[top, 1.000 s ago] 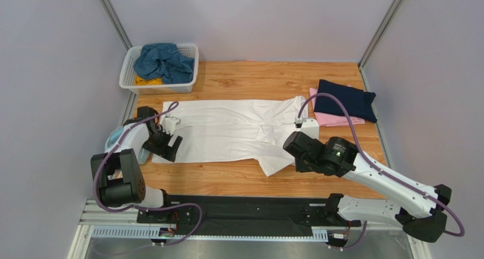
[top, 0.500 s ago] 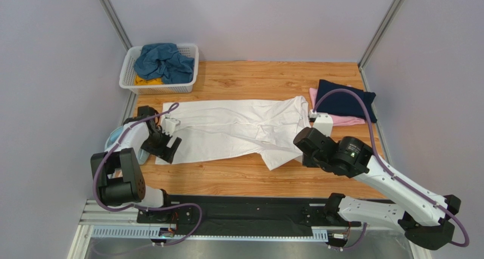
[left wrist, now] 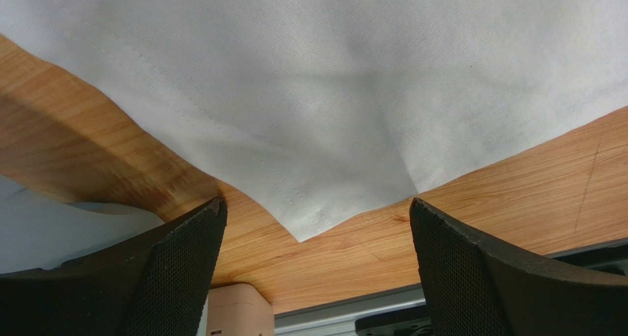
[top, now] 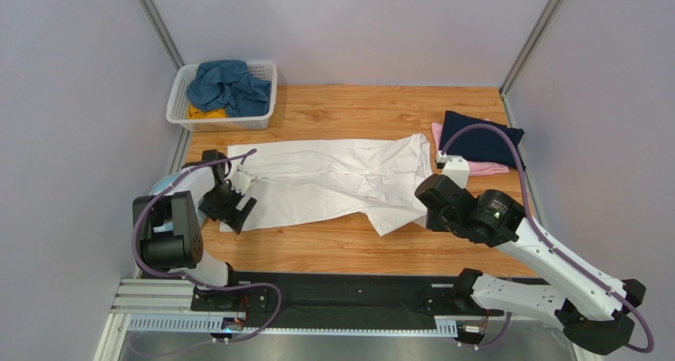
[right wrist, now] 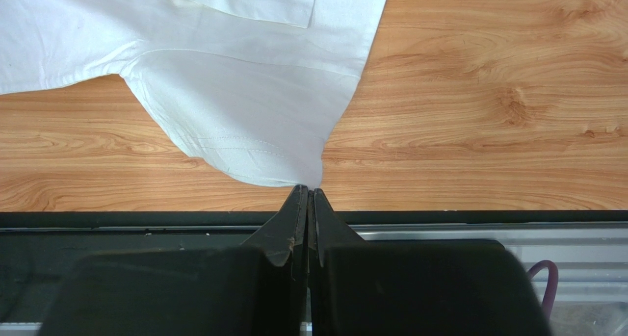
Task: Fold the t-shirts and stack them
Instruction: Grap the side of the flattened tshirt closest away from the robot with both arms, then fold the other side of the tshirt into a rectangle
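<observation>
The right pincer (right wrist: 306, 196) is clenched, its two black fingers pressed flat together with a corner of the white t-shirt (right wrist: 243, 122) pinched at their tips; the cloth narrows to a point there and fans away from it across the bench (right wrist: 479, 115); the stitched hem of that sleeve curves off to the left of the tips.

The left pincer (left wrist: 317, 207) stands released, its jaws spread wide; the mesh-textured fingers (left wrist: 184, 266) sit one on each side of the shirt's near-left bottom corner, which points down between them without touching either; bare wood shows under and around that corner; a pale blue shape (left wrist: 66, 226), too hidden to name, lies at the left edge.

From above, the white shirt lies spread lengthwise across the middle of the bench, bottom hem at the left, sleeves at the right, with wrinkles running through its centre.

Just beyond the right sleeve, near the far-right corner, a folded navy t-shirt (top: 479, 140) rests on a folded pink t-shirt (top: 485, 169), whose edge peeks out below.

At the far-left corner sits a white slatted basket (top: 238, 124); a crumpled teal-blue t-shirt (top: 226, 84) fills it, with a yellow t-shirt (top: 202, 113) showing beneath.
</observation>
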Tool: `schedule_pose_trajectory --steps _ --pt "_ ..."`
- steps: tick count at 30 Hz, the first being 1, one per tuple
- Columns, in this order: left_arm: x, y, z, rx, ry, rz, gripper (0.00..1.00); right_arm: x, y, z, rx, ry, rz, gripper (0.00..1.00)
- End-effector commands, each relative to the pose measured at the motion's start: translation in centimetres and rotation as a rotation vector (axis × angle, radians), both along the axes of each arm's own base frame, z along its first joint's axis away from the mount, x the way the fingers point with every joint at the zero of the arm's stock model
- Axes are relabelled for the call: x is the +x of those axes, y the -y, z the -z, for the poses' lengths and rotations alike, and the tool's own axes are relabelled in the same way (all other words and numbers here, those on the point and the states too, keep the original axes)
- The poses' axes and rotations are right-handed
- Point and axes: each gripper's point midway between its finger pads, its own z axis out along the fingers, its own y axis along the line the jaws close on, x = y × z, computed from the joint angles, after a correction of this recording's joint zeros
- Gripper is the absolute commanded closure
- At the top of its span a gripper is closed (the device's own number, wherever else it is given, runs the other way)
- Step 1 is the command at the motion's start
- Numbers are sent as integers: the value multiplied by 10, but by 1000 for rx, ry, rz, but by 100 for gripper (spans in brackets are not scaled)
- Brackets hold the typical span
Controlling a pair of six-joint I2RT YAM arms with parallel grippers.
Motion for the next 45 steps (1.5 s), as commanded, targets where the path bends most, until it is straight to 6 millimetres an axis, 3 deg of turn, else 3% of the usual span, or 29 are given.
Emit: schedule_pose_trajectory --steps 1,4,7,8,11,16,17,23,30,38,45 --pt "3 3 6 -15 0 -16 0 -25 38 8 -129 -86 -4 100" --pt "3 4 6 -20 -3 -21 7 -26 39 7 -122 -81 -2 100" --pt "4 6 6 -33 -5 -29 26 -26 38 7 -114 -83 -7 100" --pt "4 6 7 -35 -9 -32 41 -26 37 6 -109 -81 -6 100" --pt "1 10 7 -55 -40 -40 65 -25 35 5 -106 -81 -11 100" --pt "0 10 7 -55 -45 -40 88 -24 32 7 -102 -87 -14 100" --pt "0 10 7 -56 -48 -39 99 -24 31 8 -102 -90 -15 100" --pt "-4 18 4 -103 -72 -32 100 -23 30 8 -103 -91 -14 100" --pt "1 27 -22 -146 9 -37 100 -30 31 8 -90 -118 -16 100" --pt "-12 38 -57 -193 92 2 100 -54 30 7 -28 -206 -31 100" --pt "-25 39 -62 -189 100 48 100 -81 41 12 31 -273 -10 100"
